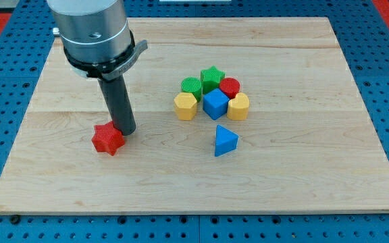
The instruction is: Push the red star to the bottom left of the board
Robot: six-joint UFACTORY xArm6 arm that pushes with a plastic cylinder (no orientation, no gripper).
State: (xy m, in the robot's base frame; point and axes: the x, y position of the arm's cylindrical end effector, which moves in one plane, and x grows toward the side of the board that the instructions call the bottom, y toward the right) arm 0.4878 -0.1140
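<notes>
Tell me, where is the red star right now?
The red star sits in the board's left half, touching my tip on its right, well left of the blue triangle.

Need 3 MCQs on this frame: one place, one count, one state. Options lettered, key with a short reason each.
1. Where is the red star relative to the cluster of blocks?
A. toward the view's left of it
B. toward the view's right of it
C. inside it

2. How many yellow blocks are on the board?
A. one
B. two
C. three

3. How does my tip stand to the red star?
A. far off, near the blue triangle
B. right at the star's upper right edge
C. out of sight

Key:
1 A: the star lies alone well to the view's left of the cluster.
2 B: one yellow block sits on the cluster's left side and another yellow block on its right side.
3 B: the rod's lower end meets the star's upper right side; actual contact looks likely.
</notes>
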